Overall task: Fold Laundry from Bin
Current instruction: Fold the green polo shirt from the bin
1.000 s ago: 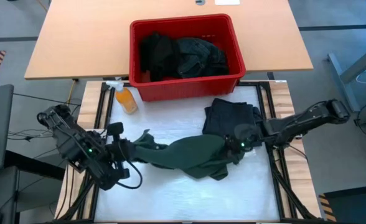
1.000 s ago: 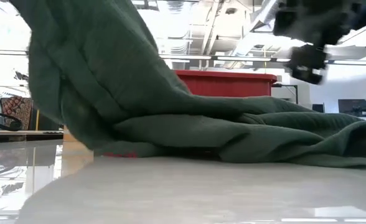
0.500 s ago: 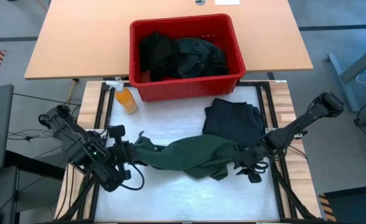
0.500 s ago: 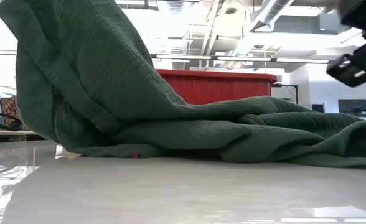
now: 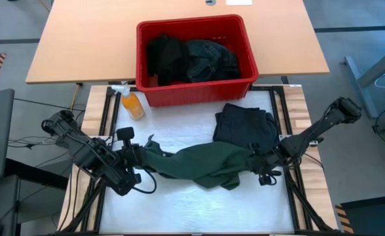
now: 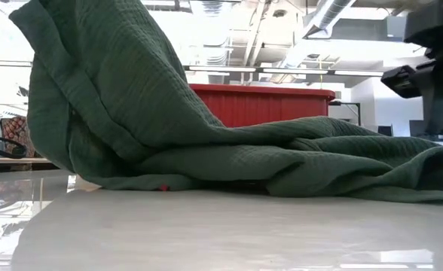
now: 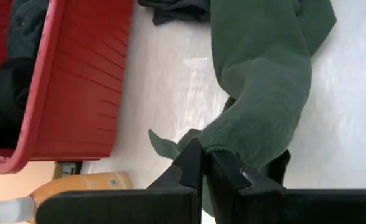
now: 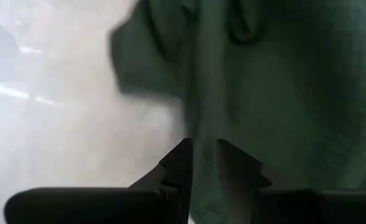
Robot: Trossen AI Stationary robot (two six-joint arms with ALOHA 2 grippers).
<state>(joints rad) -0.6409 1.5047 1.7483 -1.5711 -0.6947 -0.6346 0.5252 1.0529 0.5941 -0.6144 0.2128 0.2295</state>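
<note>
The left gripper [image 5: 135, 159] is clamped shut on one end of the dark green shirt [image 5: 202, 164], and in the left wrist view its fingers [image 7: 192, 163] pinch a bunched fold of the shirt [image 7: 258, 93] and hold that end raised off the white work surface [image 5: 179, 203] of the bench. From this gripper the shirt stretches away across the surface toward the right gripper [image 5: 263, 172], which sits at the shirt's opposite end. The right gripper's jaws stand narrow, with only a slim gap between the fingers [image 8: 182, 163], and green cloth [image 8: 276, 93] lies in and beyond that gap; whether the cloth is actually pinched cannot be told. In the low view the shirt [image 6: 169, 128] rises in a tall peak on the side of the left gripper and slopes down into flat folds on the surface. A folded black garment [image 5: 243, 123] lies on the surface just beyond the right gripper, on the bin's side of it. The red bin [image 5: 196, 92] stands farther off, past both grippers, on the edge of the tan wooden tabletop [image 5: 81, 46], with more dark clothes [image 5: 192, 59] heaped inside. An orange spray bottle [image 5: 131, 101] lies just beside the bin's near corner, beyond the left gripper.
</note>
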